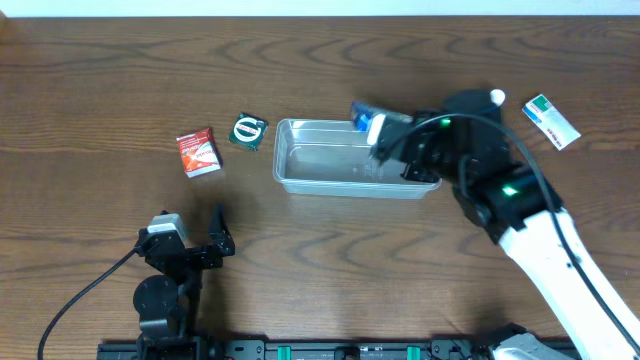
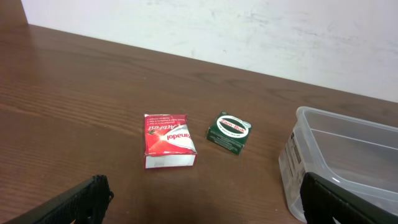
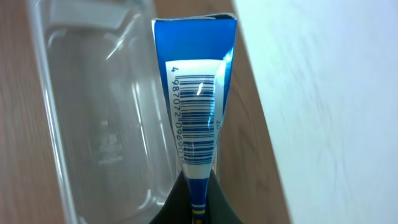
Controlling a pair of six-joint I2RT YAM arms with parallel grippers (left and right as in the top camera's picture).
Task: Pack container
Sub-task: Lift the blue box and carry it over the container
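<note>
Left gripper [image 1: 193,238], near edge: jaws wide, empty, well apart from container [image 1: 330,186]. The container sits mid-counter, long axis parallel to far edge. Right gripper [image 1: 388,140] is nearer, clamped on blue packet [image 1: 366,119] at the far rim. Right wrist view shows the hollow lying nearward of the packet; overhead shows this too.

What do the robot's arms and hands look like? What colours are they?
The left arm is all black, with a black cable trailing off it and a grey block by the black two-fingered left hand. The right arm has a long white section, black joints with little green lights, a looping black cable and a dark right hand.
</note>
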